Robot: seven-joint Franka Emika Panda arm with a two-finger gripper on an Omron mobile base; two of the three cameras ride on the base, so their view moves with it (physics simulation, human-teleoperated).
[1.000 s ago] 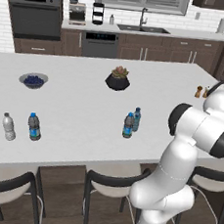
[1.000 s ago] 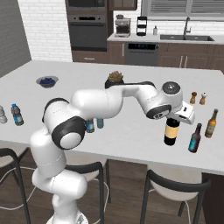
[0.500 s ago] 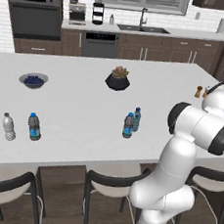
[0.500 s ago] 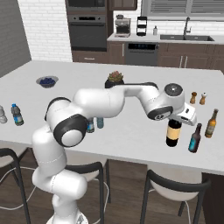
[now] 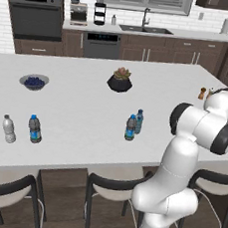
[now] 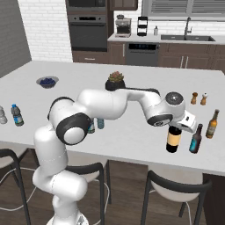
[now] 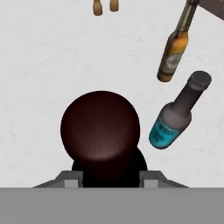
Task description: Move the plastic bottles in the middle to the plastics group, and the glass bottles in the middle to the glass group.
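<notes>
Gripper (image 6: 176, 127) closed around the neck of the wine bottle (image 6: 174, 140), standing upright on the white table (image 6: 132, 136) just beside the teal bottle (image 6: 195, 139) and near the amber bottle (image 6: 212, 125). Two blue-capped plastic bottles (image 5: 134, 124) side by side mid-table; far left, a clear bottle (image 5: 9, 129) beside a grey bottle (image 5: 34, 129).

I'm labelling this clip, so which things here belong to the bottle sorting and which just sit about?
Job: tall dark wine bottle under the gripper; amber-brown bottle, teal-labelled bottle; two blue-capped bottles mid-counter; clear grey-capped bottle, grey blue-capped bottle.
Idle: blueberry bowl, potted succulent, shakers.
</notes>
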